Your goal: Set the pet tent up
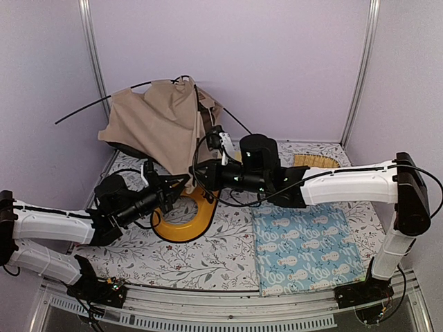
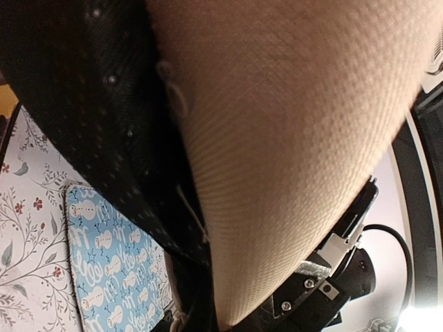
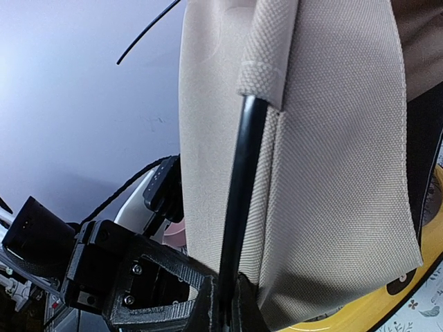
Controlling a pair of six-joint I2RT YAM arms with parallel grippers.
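While I hold on, tent: the pet tent [image 1: 159,124] slumps half-raised toward the far left corner of the tabletop [image 1: 208,270], and its low corner drops to where my two claws meet.
Right claw: my right claw [image 1: 196,173] is closed narrow on a black pole [image 3: 242,180], just below the fabric sleeve the pole runs out of.
Left claw: my left claw [image 1: 178,188] is closed right down at the tent's hem. Beige cloth and black lining fill its camera and hide the fingers, so I judge that it pinches fabric.
Nearby: the yellow tray [image 1: 187,225] lies right under both claws. The blue mat [image 1: 308,249] sits toward the near right edge.
Risk, pole: it is thin and smooth, so it may slide through my grip, or spring out of the sleeve if I bend it hard.
Risk, cloth: an uneven pull between the claws could tug the hem free or topple the tent.
Risk, tray: a low move could snag or drag it.
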